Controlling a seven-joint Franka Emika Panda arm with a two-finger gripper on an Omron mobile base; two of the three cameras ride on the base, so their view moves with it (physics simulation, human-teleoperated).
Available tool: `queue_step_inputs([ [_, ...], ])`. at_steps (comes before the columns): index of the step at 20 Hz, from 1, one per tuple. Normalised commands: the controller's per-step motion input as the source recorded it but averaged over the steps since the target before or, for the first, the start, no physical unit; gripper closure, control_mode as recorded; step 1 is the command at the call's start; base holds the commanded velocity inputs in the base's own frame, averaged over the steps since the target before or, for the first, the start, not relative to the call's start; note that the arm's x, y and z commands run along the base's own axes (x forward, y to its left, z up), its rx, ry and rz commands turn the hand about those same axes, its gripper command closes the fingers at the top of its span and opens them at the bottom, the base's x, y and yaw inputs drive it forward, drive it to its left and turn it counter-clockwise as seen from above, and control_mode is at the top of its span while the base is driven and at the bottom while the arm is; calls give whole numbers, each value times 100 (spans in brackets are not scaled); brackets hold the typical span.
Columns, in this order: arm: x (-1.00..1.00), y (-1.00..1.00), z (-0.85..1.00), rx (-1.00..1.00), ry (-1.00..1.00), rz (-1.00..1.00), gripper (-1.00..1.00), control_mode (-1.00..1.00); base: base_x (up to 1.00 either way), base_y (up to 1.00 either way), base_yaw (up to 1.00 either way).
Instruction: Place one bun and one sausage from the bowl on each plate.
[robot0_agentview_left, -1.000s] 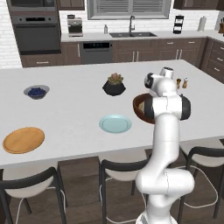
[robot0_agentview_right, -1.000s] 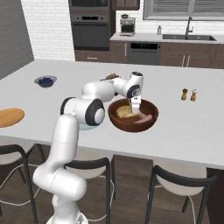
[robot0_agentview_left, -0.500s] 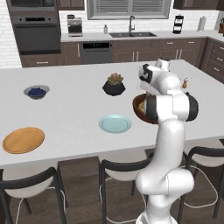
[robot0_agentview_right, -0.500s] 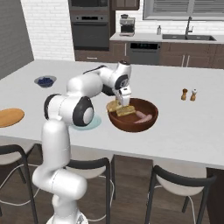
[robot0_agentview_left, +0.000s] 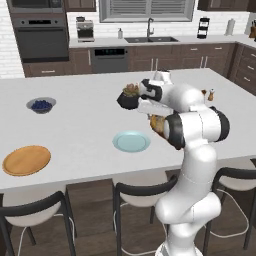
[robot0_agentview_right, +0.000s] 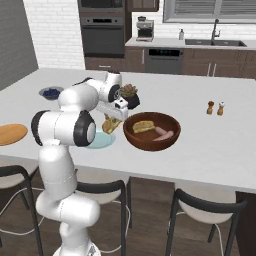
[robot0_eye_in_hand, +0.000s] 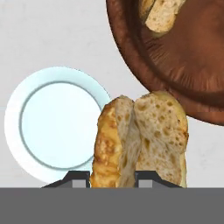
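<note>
The claw (robot0_agentview_right: 112, 124) is clamped on a split bun (robot0_eye_in_hand: 139, 140) and holds it up in the air, over the white bench (robot0_agentview_left: 80, 125). The bun hangs between the light-blue plate (robot0_eye_in_hand: 57, 124) and the big brown bowl (robot0_agentview_right: 151, 131), just beside the bowl's rim. In the hand view, the blue plate lies under and to the left of the bun, and the bowl's dark wall curves at the top right. Another bun (robot0_agentview_right: 142, 126) and two pink sausages (robot0_agentview_right: 164, 133) lie inside the bowl. The orange plate (robot0_agentview_left: 26, 160) sits far off near the bench's left end, well apart from the blue plate. A small grey bowl of blueberries (robot0_agentview_left: 41, 105) sits further back, and a plant in a black pot (robot0_agentview_right: 130, 96) stands behind the arm.
</note>
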Motion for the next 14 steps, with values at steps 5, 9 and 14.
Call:
queue_step_inputs([
  [5, 24, 65, 0, 0, 8, 34, 100, -100, 0, 0, 0],
  [9, 46, 3, -21, 0, 6, 15, 100, -100, 0, 0, 0],
  [14, 41, 1, -66, 0, 2, 10, 100, -100, 0, 0, 0],
])
